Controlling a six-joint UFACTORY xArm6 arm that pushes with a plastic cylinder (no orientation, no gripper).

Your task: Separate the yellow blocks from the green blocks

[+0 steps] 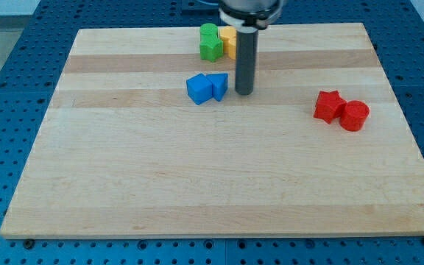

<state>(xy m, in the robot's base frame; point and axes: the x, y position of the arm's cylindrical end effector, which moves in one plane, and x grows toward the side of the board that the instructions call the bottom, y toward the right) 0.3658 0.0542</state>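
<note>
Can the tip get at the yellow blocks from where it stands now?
Probably yes. My tip sits just right of the blue blocks, below the yellow blocks. Nothing lies between them, though the rod hides part of the yellow and the green blocks touch its left side.

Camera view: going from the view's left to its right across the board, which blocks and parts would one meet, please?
Blue blocks → green blocks → yellow blocks → my tip, just right of the blue blocks → red star-shaped block → red cylinder.

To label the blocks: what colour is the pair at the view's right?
Red, seen best in the camera view, the only one; the two red blocks touch.
</note>
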